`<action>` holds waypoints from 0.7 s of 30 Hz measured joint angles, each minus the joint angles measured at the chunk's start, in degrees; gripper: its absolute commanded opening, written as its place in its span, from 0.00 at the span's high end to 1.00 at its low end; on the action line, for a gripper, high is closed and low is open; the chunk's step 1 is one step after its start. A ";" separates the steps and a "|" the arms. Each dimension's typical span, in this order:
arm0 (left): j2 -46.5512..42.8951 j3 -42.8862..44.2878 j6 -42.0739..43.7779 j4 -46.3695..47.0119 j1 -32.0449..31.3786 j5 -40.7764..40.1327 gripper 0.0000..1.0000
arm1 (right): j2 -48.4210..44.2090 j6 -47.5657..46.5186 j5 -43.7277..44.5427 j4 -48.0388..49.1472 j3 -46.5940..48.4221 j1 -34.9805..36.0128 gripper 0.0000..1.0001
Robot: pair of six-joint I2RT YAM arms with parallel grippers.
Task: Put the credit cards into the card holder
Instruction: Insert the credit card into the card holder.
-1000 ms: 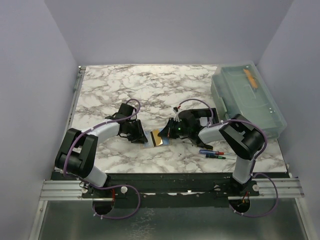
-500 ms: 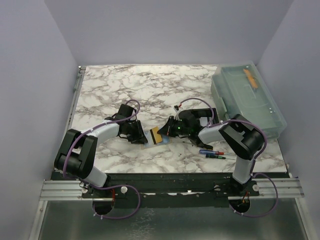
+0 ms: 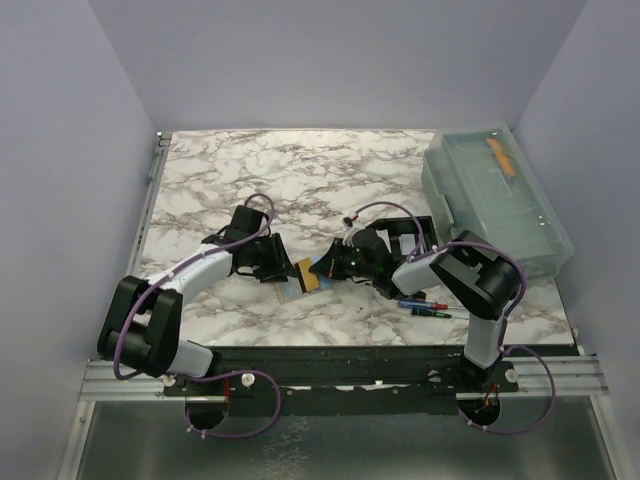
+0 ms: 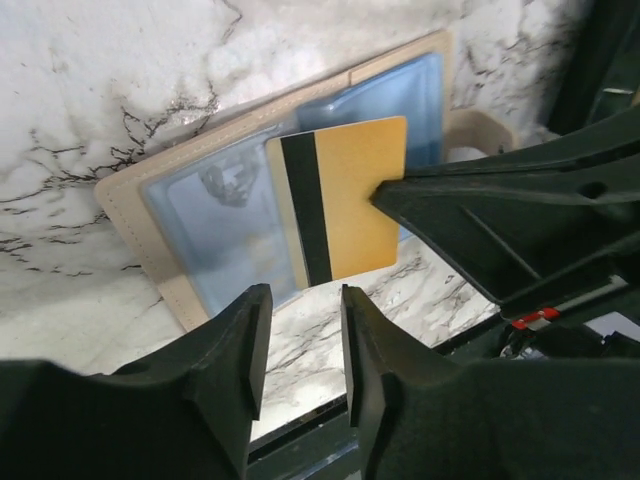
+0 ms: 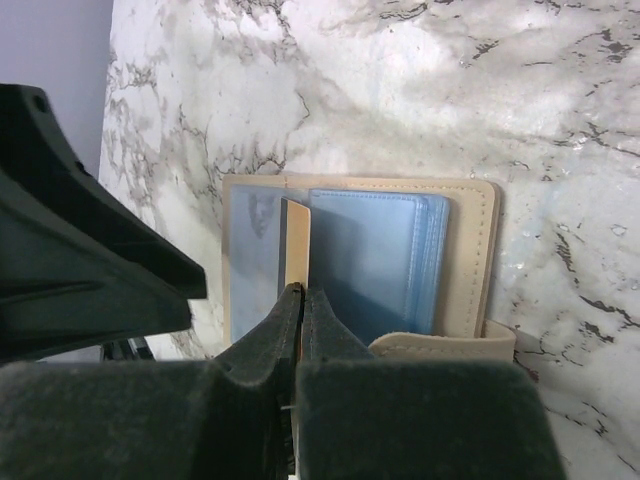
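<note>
The card holder (image 4: 200, 220) is a beige book-style wallet with clear blue sleeves, lying open on the marble table; it also shows in the top view (image 3: 292, 291) and the right wrist view (image 5: 465, 250). My right gripper (image 3: 326, 268) is shut on a tan card with a dark stripe (image 4: 350, 200) and holds it edge-down over the sleeves (image 5: 296, 240). My left gripper (image 4: 303, 300) is open and empty, just above the holder's near edge, facing the right fingers (image 4: 480, 220). I cannot make out a separate light blue card.
A large translucent lidded bin (image 3: 495, 195) stands at the right back, with an orange item inside. Small screwdrivers (image 3: 425, 305) lie on the near side of my right forearm. The table's front edge is nearer to me than both grippers.
Both grippers have shifted slightly left over the holder. The tan card moved left with my right gripper. The left arm's elbow has swung outward.
</note>
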 measured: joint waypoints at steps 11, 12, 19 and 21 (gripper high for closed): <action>-4.57 -3.23 -4.42 -1.46 4.57 -8.17 0.73 | 0.26 -0.11 -0.02 0.42 -0.24 0.00 1.00; -4.04 -3.58 -4.63 -1.77 4.72 -8.28 0.76 | 0.57 -0.15 -0.17 0.42 0.00 0.00 1.00; 0.02 -4.92 -6.71 -0.46 4.90 -6.60 0.83 | 3.13 0.79 -2.73 1.84 0.96 0.00 1.00; 0.28 -5.51 -7.50 1.33 4.90 -5.42 0.84 | 3.74 1.64 -3.32 3.08 0.96 -0.07 1.00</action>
